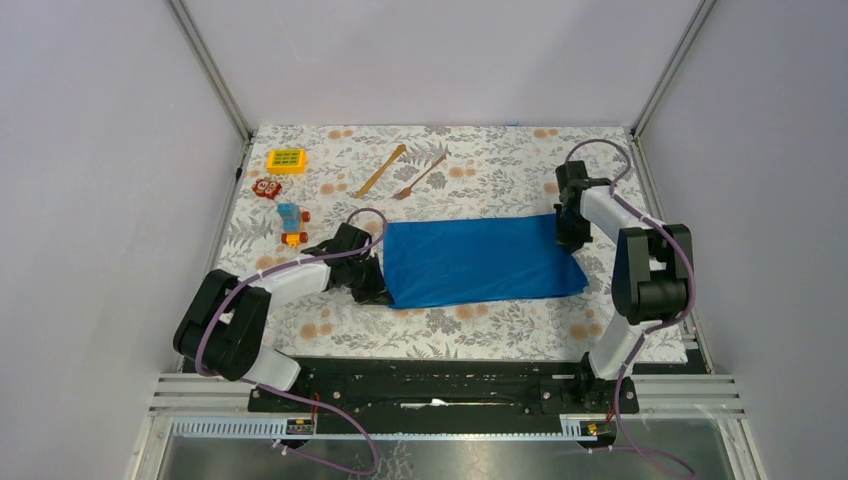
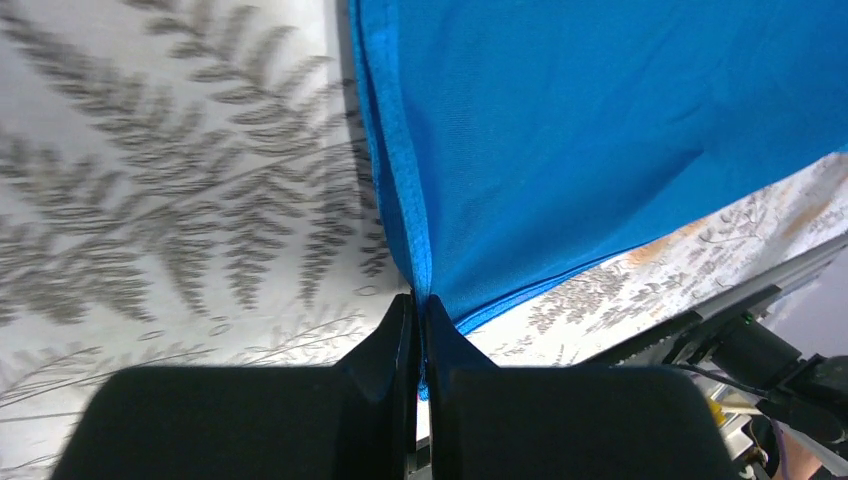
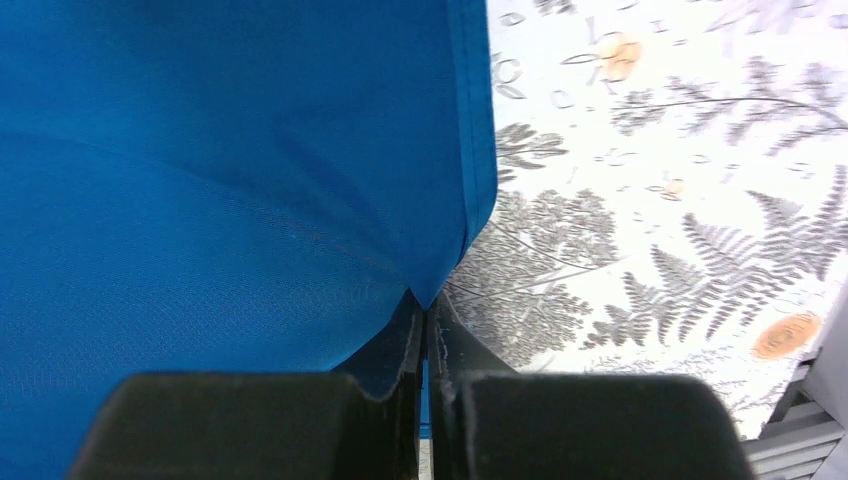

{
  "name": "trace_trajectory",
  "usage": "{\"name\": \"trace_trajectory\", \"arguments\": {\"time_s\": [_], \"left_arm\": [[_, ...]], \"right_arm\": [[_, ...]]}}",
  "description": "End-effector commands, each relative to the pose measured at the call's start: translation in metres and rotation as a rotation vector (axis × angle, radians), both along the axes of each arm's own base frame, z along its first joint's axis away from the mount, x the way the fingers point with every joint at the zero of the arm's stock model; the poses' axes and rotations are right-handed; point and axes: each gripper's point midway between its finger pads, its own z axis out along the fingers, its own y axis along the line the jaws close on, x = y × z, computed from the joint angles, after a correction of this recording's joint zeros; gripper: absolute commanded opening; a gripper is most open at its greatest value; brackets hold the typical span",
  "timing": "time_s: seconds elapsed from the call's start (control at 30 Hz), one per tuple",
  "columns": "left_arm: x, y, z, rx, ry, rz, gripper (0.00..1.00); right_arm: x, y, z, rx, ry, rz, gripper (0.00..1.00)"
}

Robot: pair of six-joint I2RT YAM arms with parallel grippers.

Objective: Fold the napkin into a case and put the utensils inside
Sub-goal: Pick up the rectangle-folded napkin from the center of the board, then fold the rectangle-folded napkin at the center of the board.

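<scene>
The royal-blue napkin [image 1: 480,260] lies folded as a wide rectangle in the middle of the table. My left gripper [image 1: 375,285] is shut on its left edge near the front corner; the wrist view shows blue hem [image 2: 415,240] pinched between the jaws. My right gripper [image 1: 568,235] is shut on the napkin's right edge; the wrist view shows a blue edge [image 3: 430,270] pinched between the jaws. The wooden knife-like stick [image 1: 380,170] and the wooden fork [image 1: 420,177] lie side by side on the cloth-covered table behind the napkin, apart from both grippers.
A yellow toy block [image 1: 286,160], a red toy [image 1: 266,188] and a blue-orange toy [image 1: 291,223] sit at the back left. The floral tablecloth [image 1: 480,325] covers the table. Walls enclose three sides; a black rail [image 1: 440,385] runs along the front.
</scene>
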Motion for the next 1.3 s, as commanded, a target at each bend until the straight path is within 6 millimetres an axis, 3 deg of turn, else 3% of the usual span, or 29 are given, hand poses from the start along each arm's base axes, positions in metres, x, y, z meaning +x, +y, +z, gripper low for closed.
{"name": "trace_trajectory", "arguments": {"time_s": [0.0, 0.1, 0.23, 0.37, 0.47, 0.57, 0.67, 0.73, 0.87, 1.03, 1.17, 1.27], "left_arm": [[0.000, -0.025, 0.008, -0.064, -0.026, -0.009, 0.00], [-0.001, -0.034, 0.009, -0.074, -0.031, -0.012, 0.00], [0.000, -0.026, 0.008, -0.042, -0.049, 0.004, 0.01], [-0.011, -0.024, 0.004, -0.052, -0.030, -0.006, 0.16], [-0.017, -0.017, 0.002, -0.054, -0.025, 0.006, 0.23], [-0.016, -0.007, 0.005, -0.068, -0.030, 0.039, 0.37], [-0.012, 0.003, 0.012, -0.092, -0.034, 0.064, 0.52], [-0.010, 0.010, 0.018, -0.093, -0.040, 0.079, 0.55], [0.000, 0.028, 0.028, -0.086, -0.082, 0.137, 0.56], [0.012, 0.045, 0.046, -0.098, -0.124, 0.210, 0.56], [0.025, 0.060, 0.055, -0.078, -0.167, 0.295, 0.54], [0.031, 0.062, 0.049, -0.110, -0.165, 0.331, 0.45]], "right_arm": [[0.014, -0.028, 0.042, -0.114, -0.150, -0.038, 0.00], [0.018, -0.018, 0.052, -0.059, -0.193, -0.021, 0.00], [0.016, -0.002, 0.057, -0.002, -0.201, -0.001, 0.00], [0.011, 0.021, 0.057, -0.001, -0.180, 0.058, 0.00], [0.010, 0.051, 0.060, -0.005, -0.159, 0.140, 0.00], [0.009, 0.090, 0.063, -0.016, -0.146, 0.231, 0.00], [0.001, 0.145, 0.063, -0.001, -0.125, 0.343, 0.00], [-0.006, 0.177, 0.059, -0.002, -0.095, 0.394, 0.00], [-0.015, 0.250, 0.055, 0.055, -0.085, 0.489, 0.00], [-0.023, 0.323, 0.046, 0.127, -0.072, 0.588, 0.00], [-0.034, 0.369, 0.042, 0.238, -0.048, 0.645, 0.00], [-0.043, 0.389, 0.038, 0.327, -0.029, 0.656, 0.00]]}}
